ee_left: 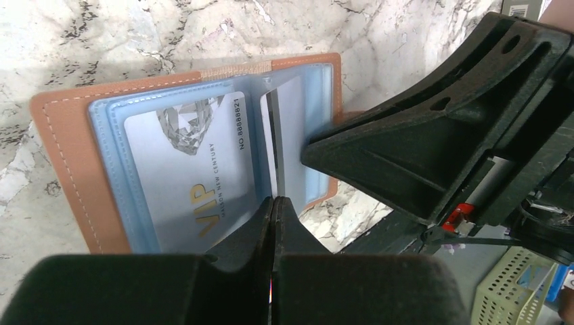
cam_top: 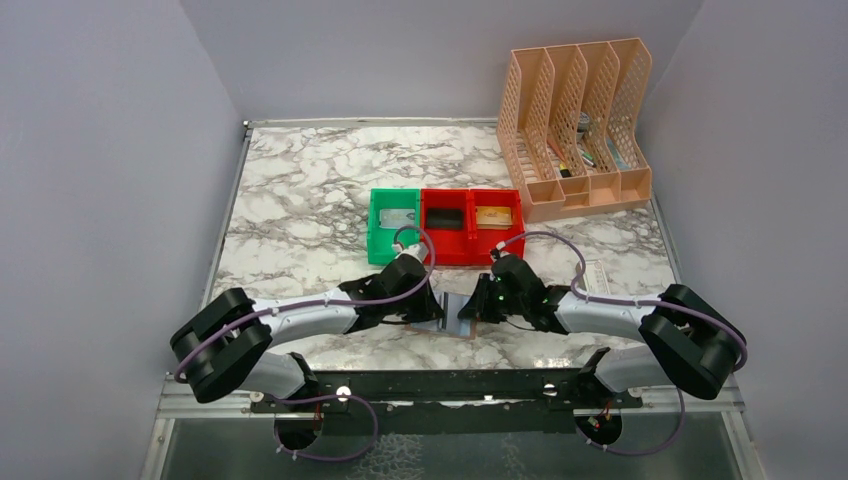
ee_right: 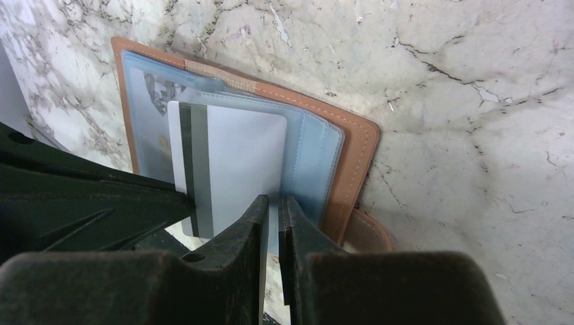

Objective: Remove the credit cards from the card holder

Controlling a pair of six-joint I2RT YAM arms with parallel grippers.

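- Brown card holder is laid open on the surface, beneath both hands.
- Its blue sleeve is pinched by the right hand; a silver card is clamped in the left hand.
- Should the sleeve slip free, the holder may be dragged along.

I count one open card holder between my two grippers, left gripper and right gripper. It holds two cards, a VIP card and a striped card. Beyond the grippers stand one green bin, one red bin, a second red bin and one file rack. Two more cards lie in the bins, a silver card and a gold card.
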